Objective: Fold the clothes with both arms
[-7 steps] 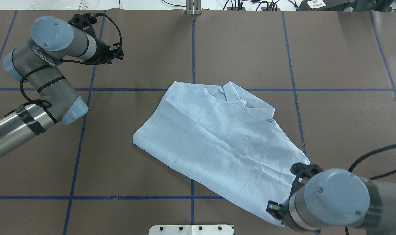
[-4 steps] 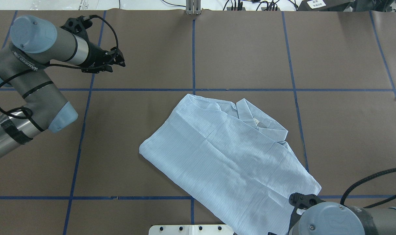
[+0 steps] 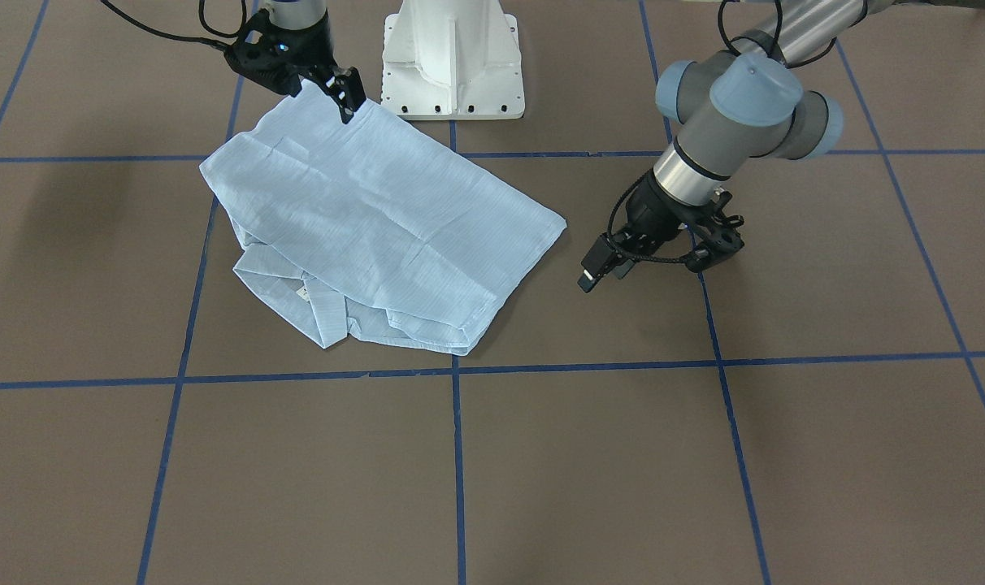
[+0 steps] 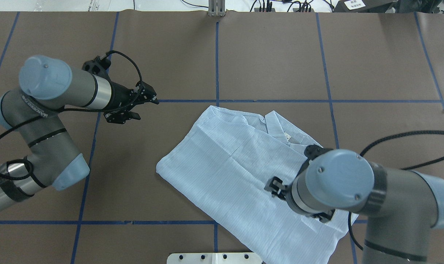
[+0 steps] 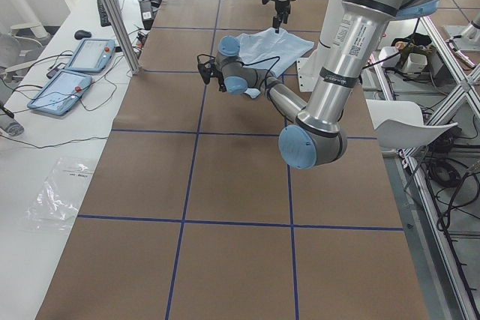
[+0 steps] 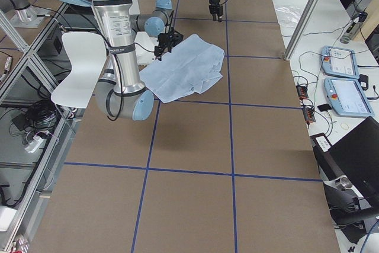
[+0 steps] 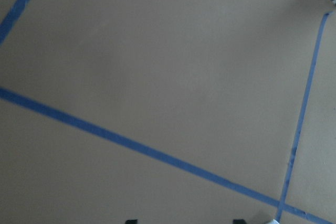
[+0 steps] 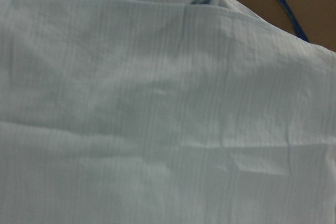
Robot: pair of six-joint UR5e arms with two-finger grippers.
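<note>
The light blue shirt (image 4: pixel 236 168) lies folded flat on the brown table, collar (image 4: pixel 280 128) at its far right; it also shows in the front view (image 3: pixel 362 227). My right gripper (image 3: pixel 342 97) hangs well above the shirt, jaws apart and holding nothing; my right arm partly hides it in the overhead view. The right wrist view shows mostly shirt fabric (image 8: pixel 168 103) below. My left gripper (image 4: pixel 147 108) is open and empty over bare table, left of the shirt and apart from it, but right of it in the front view (image 3: pixel 594 272).
The white pedestal base (image 3: pixel 452 65) stands just behind the shirt's near edge. Blue tape lines (image 4: pixel 217 55) grid the table. Two teach pendants (image 5: pixel 75 69) lie on the side table beyond the far edge.
The shirt slid toward the robot and to the right, then stopped. My right arm came back up over the shirt. My left gripper moved nearer and toward the shirt.
</note>
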